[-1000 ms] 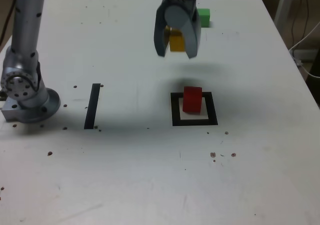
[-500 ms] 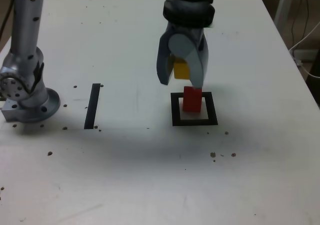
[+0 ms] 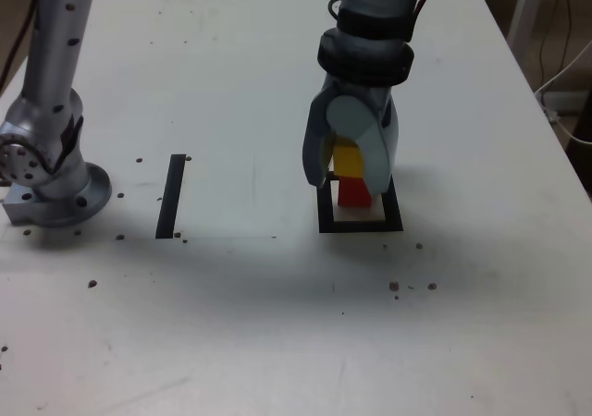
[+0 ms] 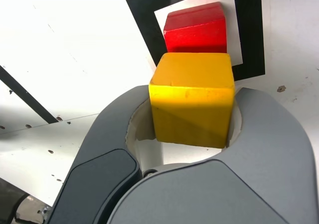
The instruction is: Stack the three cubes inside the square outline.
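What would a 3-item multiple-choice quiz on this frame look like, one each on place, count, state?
1. Where does the small matte red cube sit?
A. Inside the thick black square tape outline
B. On the narrow straight black strip
C. Beside the arm's base

2. How many cubes can be seen in the two views?
A. One
B. Two
C. Three

3. What is the grey gripper doing?
A. Open and empty
B. Shut on the small matte yellow cube
C. Shut on the red cube

Answers:
1 A: the wrist view shows the red cube on the white centre of the outline.
2 B: only the red and yellow cubes show; no green cube is in sight in either view.
3 B: both fingers press the yellow cube's sides, right above the red cube.
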Action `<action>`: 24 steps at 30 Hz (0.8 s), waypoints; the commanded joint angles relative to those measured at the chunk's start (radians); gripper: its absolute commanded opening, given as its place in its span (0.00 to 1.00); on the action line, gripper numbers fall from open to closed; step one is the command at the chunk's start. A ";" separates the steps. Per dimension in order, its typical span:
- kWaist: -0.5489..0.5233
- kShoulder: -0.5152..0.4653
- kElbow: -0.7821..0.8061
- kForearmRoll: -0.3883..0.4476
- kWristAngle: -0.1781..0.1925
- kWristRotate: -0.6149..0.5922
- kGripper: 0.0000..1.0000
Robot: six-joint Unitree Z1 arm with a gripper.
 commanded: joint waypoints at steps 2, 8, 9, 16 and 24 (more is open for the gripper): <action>0.002 0.011 0.000 -0.007 0.003 -0.001 0.29; 0.014 0.017 0.007 -0.017 0.007 0.001 0.29; 0.017 0.018 0.009 -0.018 0.008 0.002 0.29; 0.035 0.018 0.016 -0.021 0.013 0.010 0.30; 0.037 0.015 0.020 -0.030 0.009 0.011 0.30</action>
